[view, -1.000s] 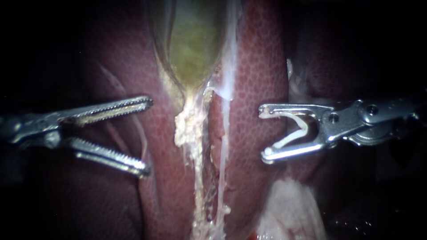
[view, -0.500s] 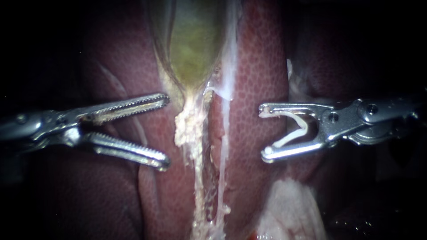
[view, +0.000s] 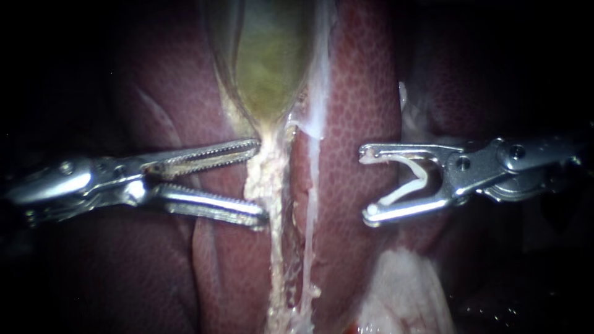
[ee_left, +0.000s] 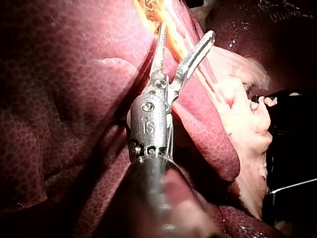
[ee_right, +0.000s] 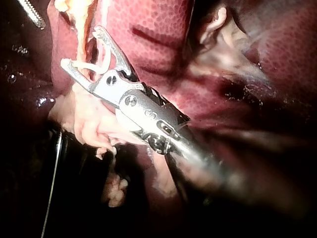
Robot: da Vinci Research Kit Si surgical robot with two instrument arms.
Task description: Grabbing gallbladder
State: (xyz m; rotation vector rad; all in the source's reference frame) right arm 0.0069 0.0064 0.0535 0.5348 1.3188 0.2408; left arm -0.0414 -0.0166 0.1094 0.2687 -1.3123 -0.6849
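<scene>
Noted gallbladder (view: 269, 68), green-yellow, at upper centre between lobes of liver (view: 359, 99), narrowing downward into a pale ragged strand (view: 275, 272). Noted left instrument (view: 260, 182) with toothed claw open, tips at the strand just below the gallbladder's narrow end, upper tip touching its edge, nothing gripped. Noted right instrument (view: 367, 184) over liver on the far side, claw spread wide, holding a white clip (view: 411, 182) seated between its two halves, clear of the strand.

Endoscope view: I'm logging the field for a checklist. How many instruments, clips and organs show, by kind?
instruments: 2 (left instrument, right instrument)
clip: 1, white, held between the right instrument's jaws
gallbladder: 1
liver: 1
total: 5
</scene>
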